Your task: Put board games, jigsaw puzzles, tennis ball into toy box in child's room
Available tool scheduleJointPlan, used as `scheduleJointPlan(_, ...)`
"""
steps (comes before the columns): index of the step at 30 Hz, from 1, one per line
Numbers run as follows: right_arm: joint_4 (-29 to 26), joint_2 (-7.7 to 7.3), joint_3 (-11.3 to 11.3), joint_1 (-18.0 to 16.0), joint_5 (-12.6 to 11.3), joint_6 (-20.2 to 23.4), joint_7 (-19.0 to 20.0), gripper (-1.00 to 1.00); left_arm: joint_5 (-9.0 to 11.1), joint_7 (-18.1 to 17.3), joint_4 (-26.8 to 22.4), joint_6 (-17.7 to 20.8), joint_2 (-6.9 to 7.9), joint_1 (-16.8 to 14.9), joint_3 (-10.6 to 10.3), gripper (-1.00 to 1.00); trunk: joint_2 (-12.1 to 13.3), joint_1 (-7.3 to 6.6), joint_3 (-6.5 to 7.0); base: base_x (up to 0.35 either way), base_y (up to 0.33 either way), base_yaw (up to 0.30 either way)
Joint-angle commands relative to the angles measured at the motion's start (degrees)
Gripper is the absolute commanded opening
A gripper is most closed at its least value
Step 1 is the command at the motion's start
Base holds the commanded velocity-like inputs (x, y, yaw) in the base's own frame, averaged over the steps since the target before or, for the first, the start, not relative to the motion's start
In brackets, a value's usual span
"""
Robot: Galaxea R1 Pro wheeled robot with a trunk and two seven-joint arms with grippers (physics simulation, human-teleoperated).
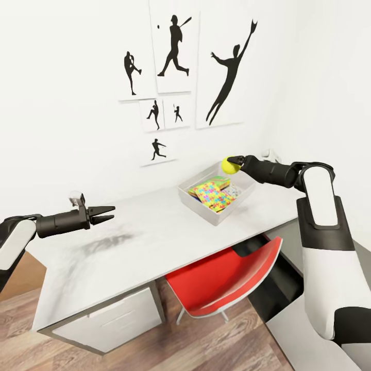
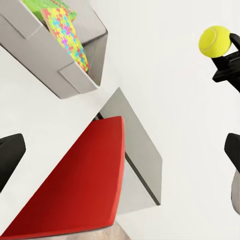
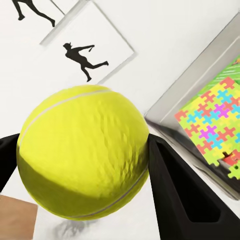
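A: Right gripper (image 1: 236, 161) is clamped on the tennis ball (image 1: 229, 165), mid-right of the head frame, ball hanging just above the far rim of the toy box (image 1: 203, 210). Wrist cam agrees: ball (image 3: 82, 152) pinched btwn both black fingers (image 3: 172, 187), box wall (image 3: 200, 85) off to the right of that frame.

B: Left one?

A: Left gripper (image 1: 109, 213) is at the left of the frame, over bare table (image 1: 129, 242), jaws apart, nothing in it. Idle.

B: What's in the box already?

A: A jigsaw puzzle (image 1: 215, 195) on top, w/ printed boxes under it, prob. board games, but I can't count them. So the ball looks like the last piece, my guess.

B: Risks?

A: Main one: ball sits near the back edge, not the centre. Let go there and it could clip the rim, bounce toward the wall or roll off the desk. Also the stack inside is high & flat, so a dropped ball may bounce off the puzzle and hop out, since the sides are shallow. Safer to move in over the middle and go lower before opening. Red chair (image 1: 226, 275) below is where a runaway ball would likely end up.
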Motion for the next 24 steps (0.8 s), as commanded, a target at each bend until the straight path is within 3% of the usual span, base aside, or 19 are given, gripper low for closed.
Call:
scheduleJointPlan(1, -0.05, -0.01, -0.04, -0.06, -0.77, 0.15, -0.73, -1.00, -0.02, -0.20, 0.04, 0.19, 0.04, -0.07, -0.09, 1.00, -0.08, 0.03, 0.01, 0.000, 0.000, 0.070)
scheduleJointPlan(24, -1.94, -0.09, -0.07, 0.03, -0.77, 0.15, -0.69, -1.00, 0.02, -0.20, 0.04, 0.19, 0.04, -0.07, -0.09, 1.00, -0.08, 0.03, 2.20, 0.022, -0.020, 0.070)
